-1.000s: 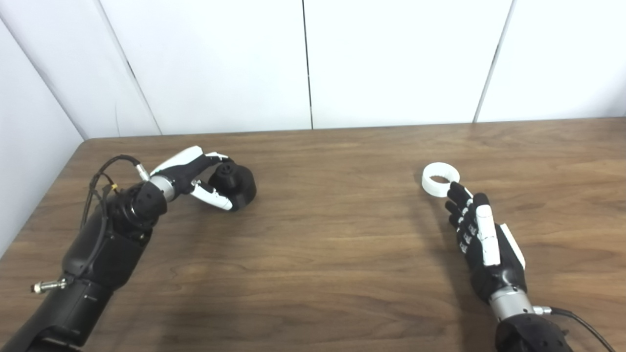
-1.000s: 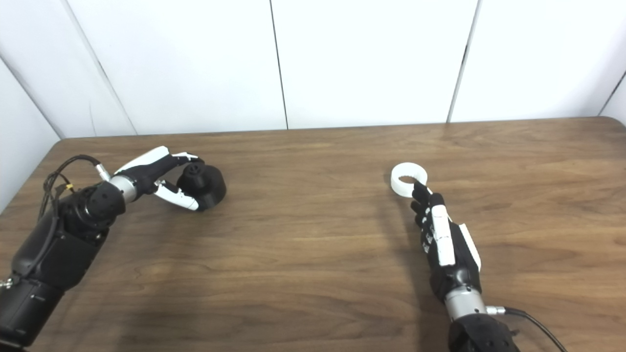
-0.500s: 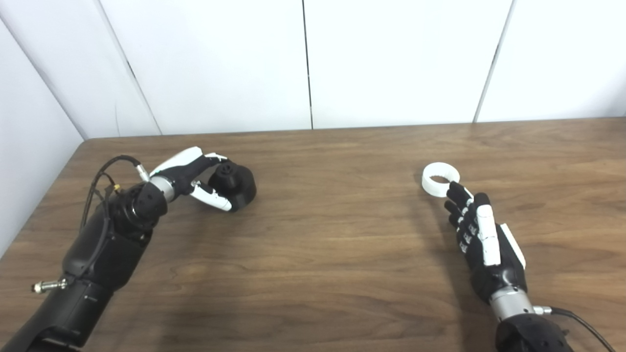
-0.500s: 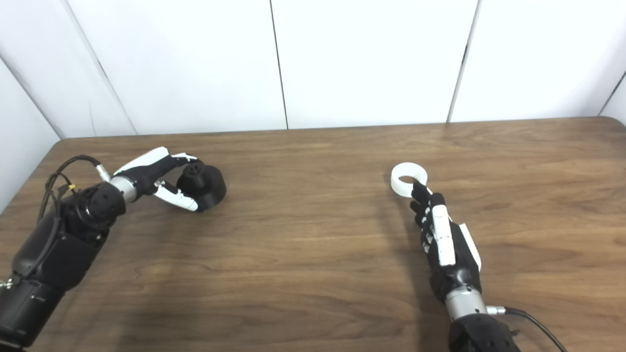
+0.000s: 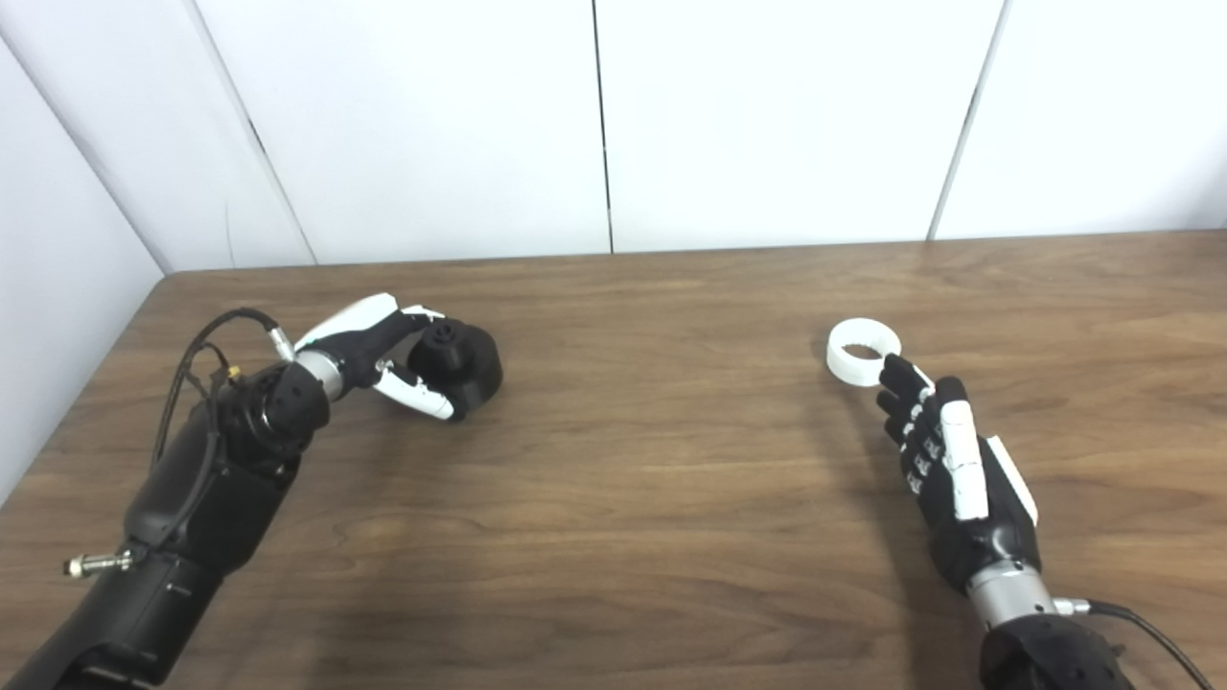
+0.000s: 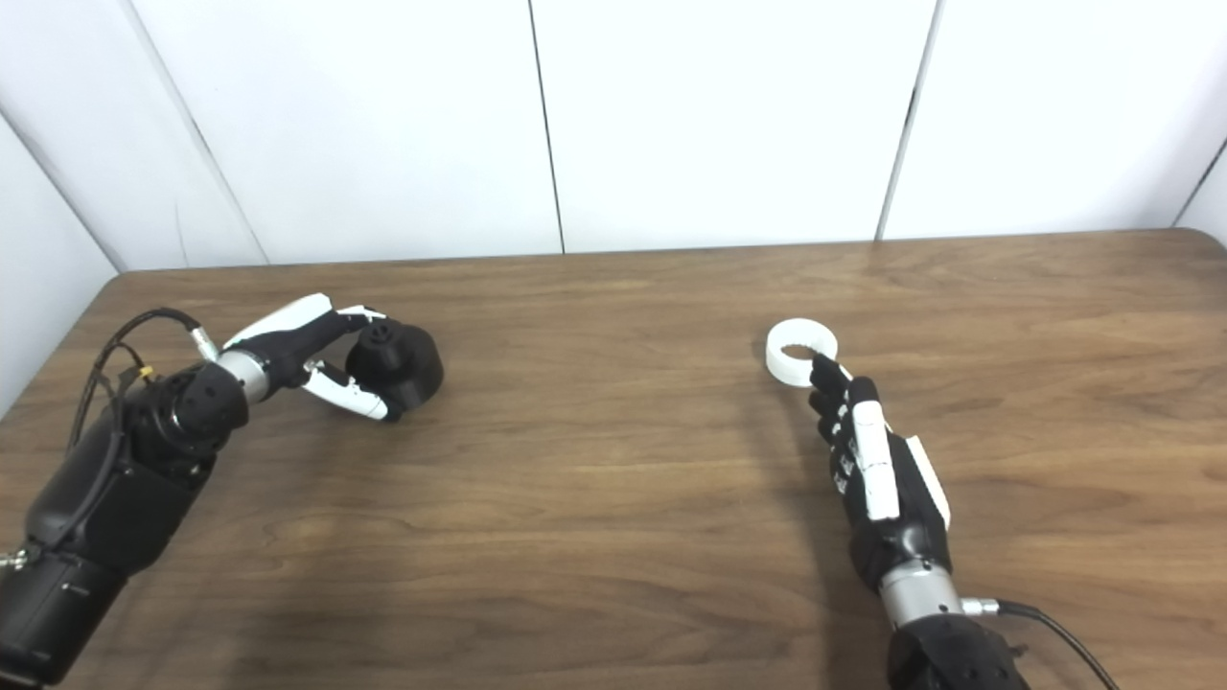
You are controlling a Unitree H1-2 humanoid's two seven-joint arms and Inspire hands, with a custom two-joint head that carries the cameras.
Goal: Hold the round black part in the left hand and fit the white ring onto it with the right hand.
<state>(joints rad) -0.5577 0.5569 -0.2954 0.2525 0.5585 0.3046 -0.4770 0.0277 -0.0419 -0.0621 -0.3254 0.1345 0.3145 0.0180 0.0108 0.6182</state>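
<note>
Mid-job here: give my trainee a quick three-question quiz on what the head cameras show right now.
1. True or false: the white ring is already seated on the round black part.
2. Which hand is at the black part? A) left hand B) right hand
3. Fill in: the ring lies flat on the ____, just beyond the right hand's fingertips.

Key: 1 false, they lie far apart. 2 A, its fingers curl around the part. 3 table.

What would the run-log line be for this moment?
stage: pre-grasp | left robot hand: curled around round black part on table | right robot hand: open, fingertips at white ring | ring: unfitted
</note>
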